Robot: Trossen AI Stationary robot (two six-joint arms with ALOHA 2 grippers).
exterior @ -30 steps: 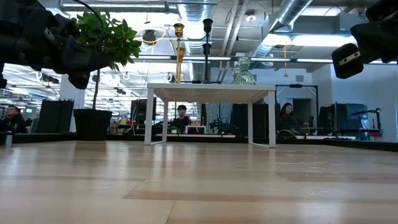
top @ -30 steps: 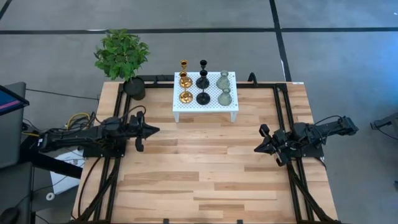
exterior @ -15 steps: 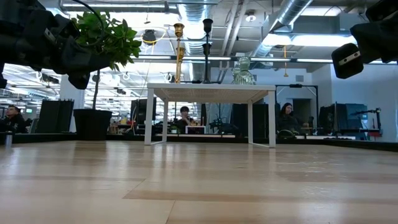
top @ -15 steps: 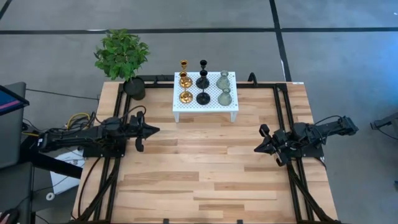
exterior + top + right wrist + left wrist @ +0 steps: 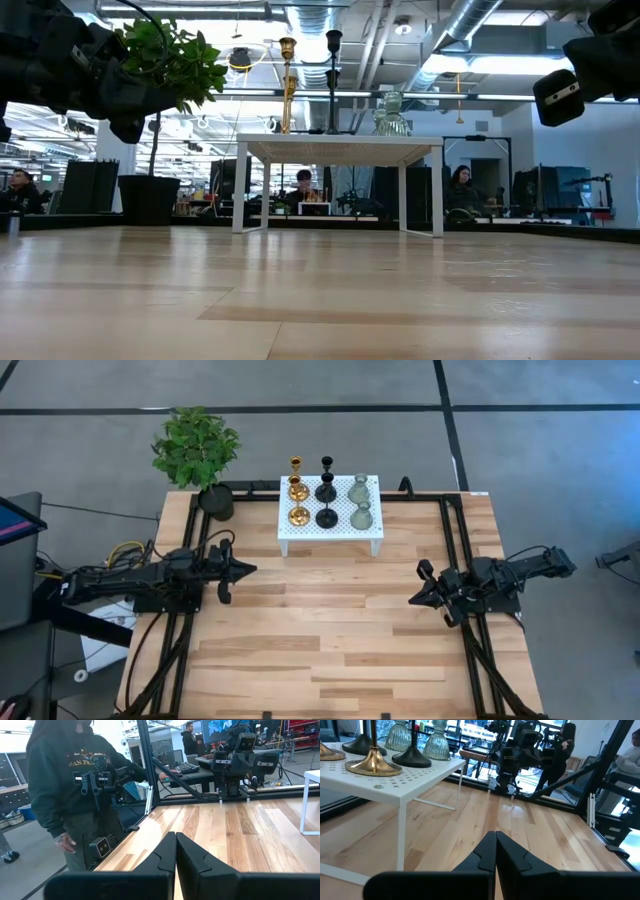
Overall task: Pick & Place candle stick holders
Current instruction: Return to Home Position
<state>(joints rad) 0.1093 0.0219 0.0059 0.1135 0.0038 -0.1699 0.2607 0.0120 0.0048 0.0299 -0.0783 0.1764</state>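
Gold candle stick holders (image 5: 298, 515) standing as left pair on white shelf (image 5: 330, 534), black candle stick holders (image 5: 327, 517) forming middle pair, grey-green candle stick holders (image 5: 361, 513) forming right pair; all six upright, in two rows. Shelf sitting at far edge of wooden table (image 5: 330, 645), potted plant (image 5: 215, 501) standing beside it. Left gripper (image 5: 249, 569) hovering over table's left side, fingers pressing together, holding nothing. Right gripper (image 5: 413, 600) hovering over right side, fingers likewise closed, empty

Matte black arms (image 5: 130, 580), pointed fingers (image 5: 481, 854) (yellow cables (image 5: 126, 551))

Six holders (image 5: 327, 517) upright on shelf (image 5: 312, 532)
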